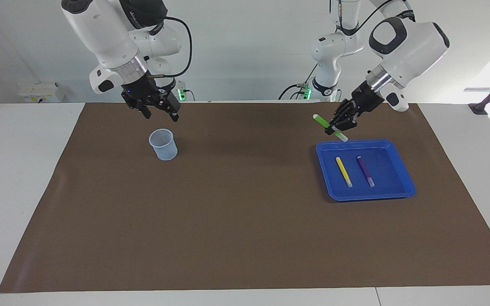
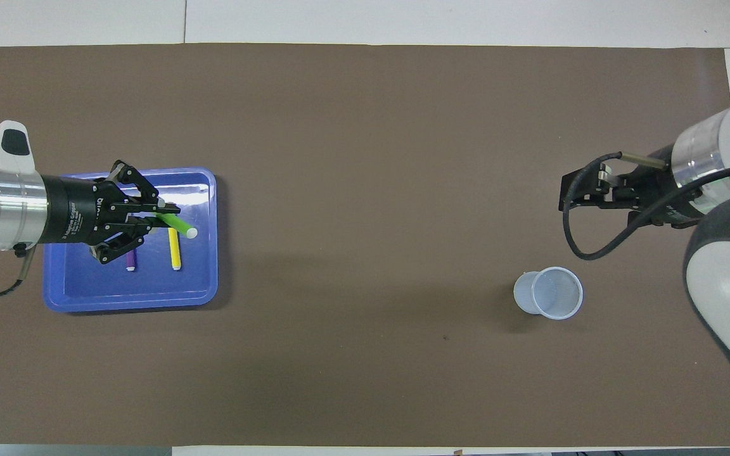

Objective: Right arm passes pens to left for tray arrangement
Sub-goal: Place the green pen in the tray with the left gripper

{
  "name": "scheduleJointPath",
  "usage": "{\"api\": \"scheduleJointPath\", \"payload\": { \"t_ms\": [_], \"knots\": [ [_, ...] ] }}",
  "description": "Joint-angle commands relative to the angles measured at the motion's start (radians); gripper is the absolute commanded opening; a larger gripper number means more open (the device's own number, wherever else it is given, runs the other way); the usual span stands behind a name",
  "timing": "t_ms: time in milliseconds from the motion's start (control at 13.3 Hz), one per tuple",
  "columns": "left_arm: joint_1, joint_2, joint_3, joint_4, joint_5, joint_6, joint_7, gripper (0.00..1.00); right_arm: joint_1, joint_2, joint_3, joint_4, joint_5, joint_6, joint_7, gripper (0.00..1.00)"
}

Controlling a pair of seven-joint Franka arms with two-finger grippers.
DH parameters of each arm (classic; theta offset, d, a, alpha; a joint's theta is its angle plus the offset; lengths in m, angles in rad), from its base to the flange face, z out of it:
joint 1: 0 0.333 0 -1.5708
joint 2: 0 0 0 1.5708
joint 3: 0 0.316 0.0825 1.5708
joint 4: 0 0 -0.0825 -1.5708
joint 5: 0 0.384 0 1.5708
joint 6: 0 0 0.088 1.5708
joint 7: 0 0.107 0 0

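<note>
- Left gripper [image 1: 337, 126] pinches the green pen [image 1: 329, 127] over the tray [image 1: 402, 187] rim (it covers part of the purple pen [image 2: 130, 261] from above).
- Right gripper [image 1: 160, 111], fingers spread, hangs off to the side of the cup [image 1: 163, 144].

A blue tray [image 1: 366, 193] is seen on the brown mat [image 1: 245, 221] covering the bench [image 1: 15, 170], toward the left arm's end. Two pens are laid in the tray, side by side and apart: a yellow pen [image 1: 343, 171] and a purple pen [image 1: 366, 171]. A green pen [image 1: 329, 127] is held tilted in the left pincer [image 1: 339, 126], in the air above the tray's side toward the right arm. The right pincer [image 1: 160, 112] is held in the air, well apart from the tray, off to the side of a clear cup [image 1: 163, 144] that stands upright on the mat; nothing is held between its parted fingers.
</note>
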Motion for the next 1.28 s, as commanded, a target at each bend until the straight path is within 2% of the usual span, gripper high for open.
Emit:
{"api": "scheduleJointPath", "payload": {
  "t_ms": [0,150,226,451,752,978,1204],
  "knots": [
    [0.084,0.085,-0.008,-0.013,0.158,-0.021,0.309,0.0,-0.069,-0.024,0.012,-0.026,-0.071,-0.023,-0.204,1.0],
    [0.14,0.176,-0.008,0.0,0.316,0.002,0.545,0.0,-0.042,0.013,0.009,0.038,-0.221,-0.108,-0.241,1.0],
    [0.157,0.219,-0.008,0.007,0.398,0.028,0.637,0.0,-0.04,0.045,0.009,0.116,-0.246,-0.165,-0.279,1.0],
    [0.176,0.315,-0.008,0.009,0.565,0.134,0.722,0.0,-0.056,0.021,-0.049,0.075,-0.229,-0.156,-0.341,1.0],
    [0.181,0.378,-0.008,0.003,0.653,0.195,0.73,0.0,-0.056,-0.003,-0.051,0.02,-0.223,-0.13,-0.364,1.0],
    [0.191,0.382,-0.008,-0.007,0.655,0.197,0.729,0.0,-0.056,-0.016,-0.065,-0.012,-0.222,-0.113,-0.385,1.0],
    [0.191,0.382,-0.008,-0.01,0.655,0.2,0.787,0.0,-0.048,-0.012,-0.103,-0.006,-0.139,-0.112,-0.387,1.0]
  ]
}}
